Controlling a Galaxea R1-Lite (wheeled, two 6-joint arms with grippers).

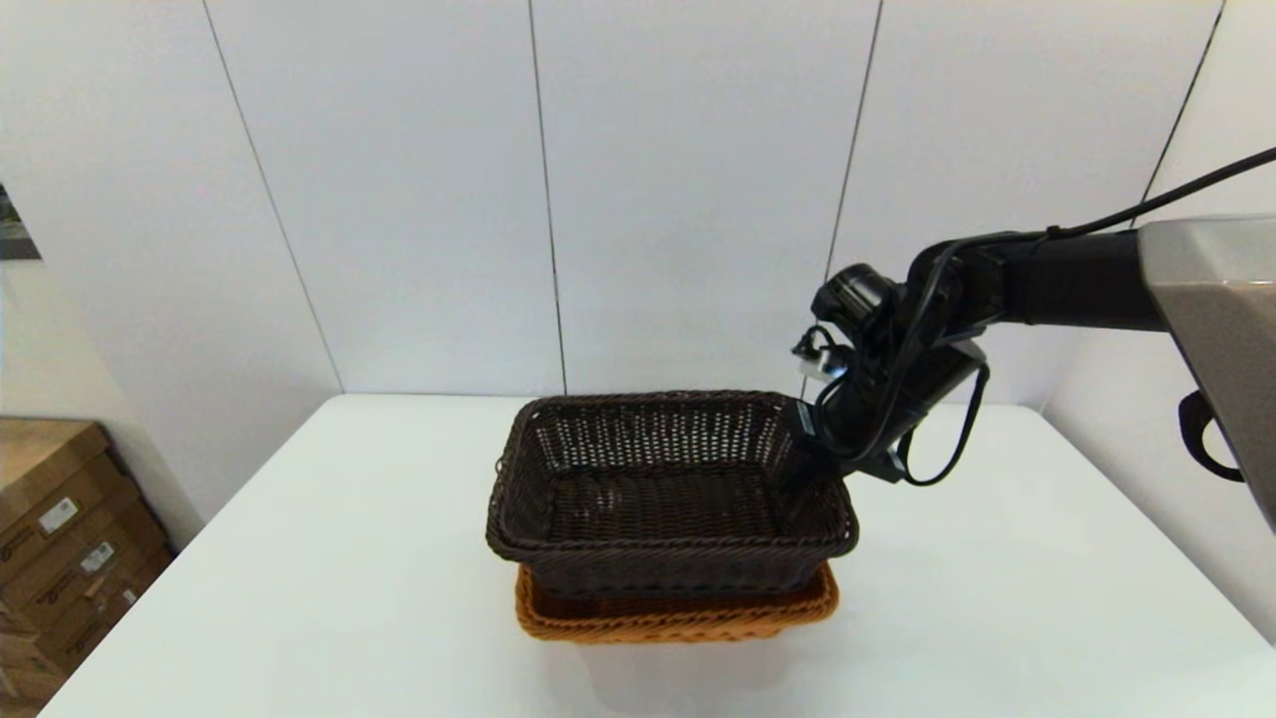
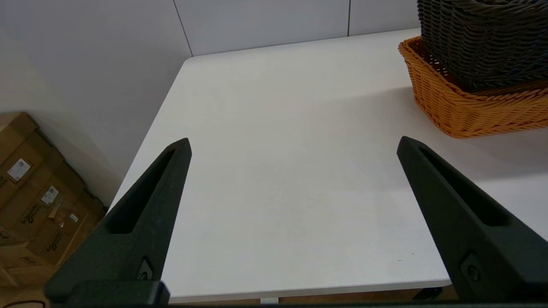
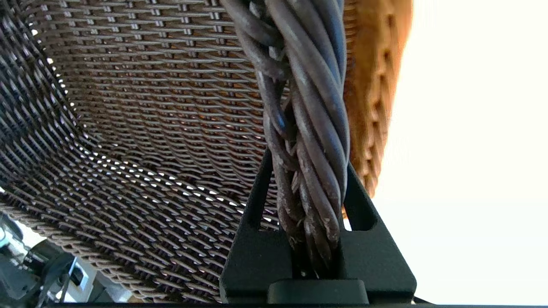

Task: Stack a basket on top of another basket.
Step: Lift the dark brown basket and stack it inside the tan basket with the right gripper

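Right gripper [image 3: 306,188] closed tight on braided right rim of dark brown basket [image 1: 670,491], this basket sitting inside orange-tan basket [image 1: 678,610] on white table [image 1: 299,558], left gripper [image 2: 293,145] wide open, holding nothing, above the table beside the baskets

Labels on cardboard boxes [image 2: 38,201], print unreadable

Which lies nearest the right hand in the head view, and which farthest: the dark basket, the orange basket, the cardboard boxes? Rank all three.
1. Dark basket: the right hand grips its right rim.
2. Orange basket: directly beneath the dark one.
3. Cardboard boxes: off the table, far left.
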